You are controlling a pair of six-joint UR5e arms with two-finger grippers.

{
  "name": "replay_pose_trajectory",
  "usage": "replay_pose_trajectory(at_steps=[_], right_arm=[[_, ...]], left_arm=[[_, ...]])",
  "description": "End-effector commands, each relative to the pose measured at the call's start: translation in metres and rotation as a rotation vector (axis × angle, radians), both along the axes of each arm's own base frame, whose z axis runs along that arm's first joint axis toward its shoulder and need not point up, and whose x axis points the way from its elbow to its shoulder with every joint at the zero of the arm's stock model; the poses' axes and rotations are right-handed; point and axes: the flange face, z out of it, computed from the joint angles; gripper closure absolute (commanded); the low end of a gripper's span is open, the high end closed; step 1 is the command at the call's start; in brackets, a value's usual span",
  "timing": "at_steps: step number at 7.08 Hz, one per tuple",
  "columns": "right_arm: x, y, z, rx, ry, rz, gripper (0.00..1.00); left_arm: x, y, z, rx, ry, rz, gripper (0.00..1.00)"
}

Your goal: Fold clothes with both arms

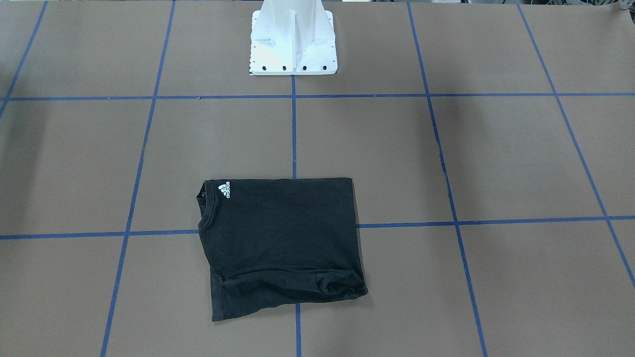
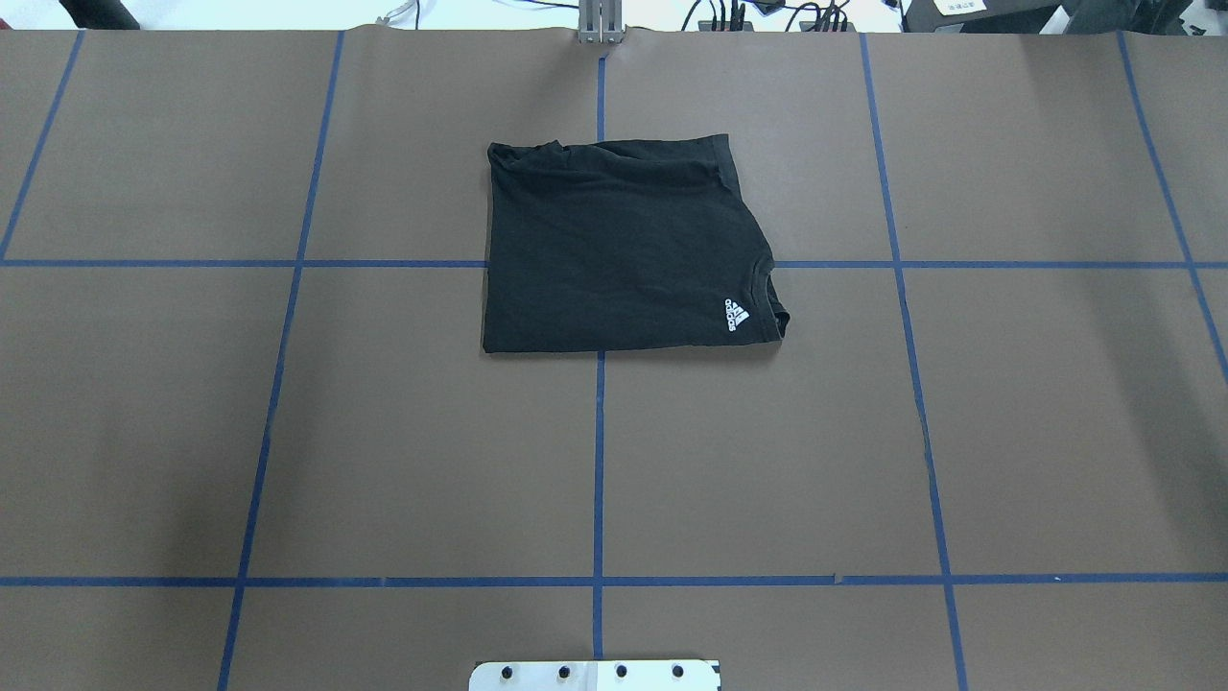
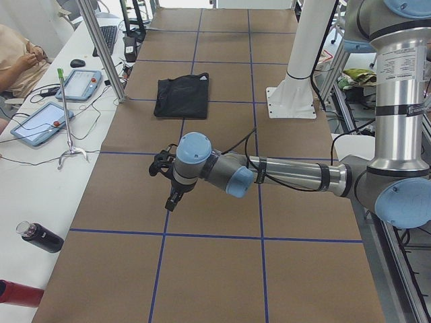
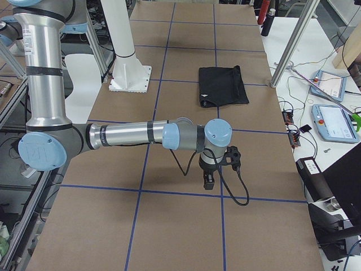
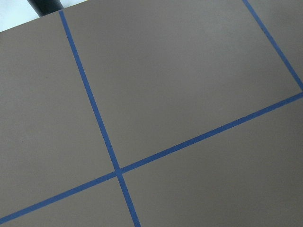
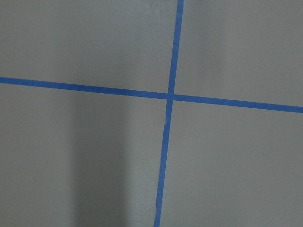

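Exterior left, exterior right: left arm (image 3: 289,176) and right arm (image 4: 130,135) stretched level, wrists down; cannot tell jaws' state

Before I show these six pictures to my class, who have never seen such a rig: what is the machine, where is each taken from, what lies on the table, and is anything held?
It is a robot with a left arm and a right arm of jointed metal, each ending in a two-finger gripper. Two pictures look down on the table, one from across it, one from behind the robot. Two are taken from the table's ends and show the left gripper and the right gripper above bare table. Two come from wrist cameras and show only brown surface and blue tape. A folded black T-shirt lies alone; neither gripper holds it.
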Motion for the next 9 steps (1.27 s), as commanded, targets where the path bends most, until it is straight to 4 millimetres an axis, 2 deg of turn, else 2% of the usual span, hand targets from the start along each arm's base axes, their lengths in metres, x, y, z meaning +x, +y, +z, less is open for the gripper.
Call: replay_pose_trajectory(at_steps=[1,2,3,4,6,7,9], right_arm=[[-0.001,0.004,0.004,0.014,0.006,-0.002,0.0],[-0.001,0.002,-0.002,0.071,0.006,0.007,0.0],[-0.001,0.001,-0.005,0.038,0.004,0.063,0.0],[-0.001,0.001,-0.005,0.02,0.004,0.08,0.0],[-0.001,0.008,0.006,-0.002,0.003,0.08,0.0],[-0.001,0.012,0.01,-0.006,0.004,0.08,0.0],[-0.002,0.017,0.016,0.02,-0.002,0.081,0.0]], left_arm=[[0.0,-0.001,0.018,-0.091,0.02,-0.053,0.0],[0.0,-0.004,0.012,-0.094,0.021,-0.057,0.0],[0.001,-0.003,0.016,-0.122,0.022,-0.057,0.0],[0.002,-0.011,0.016,-0.213,0.035,-0.098,0.0],[0.003,-0.014,0.016,-0.278,0.036,-0.114,0.0],[0.002,-0.02,0.004,-0.282,0.034,-0.116,0.0],[0.001,-0.021,-0.003,-0.268,0.034,-0.116,0.0]])
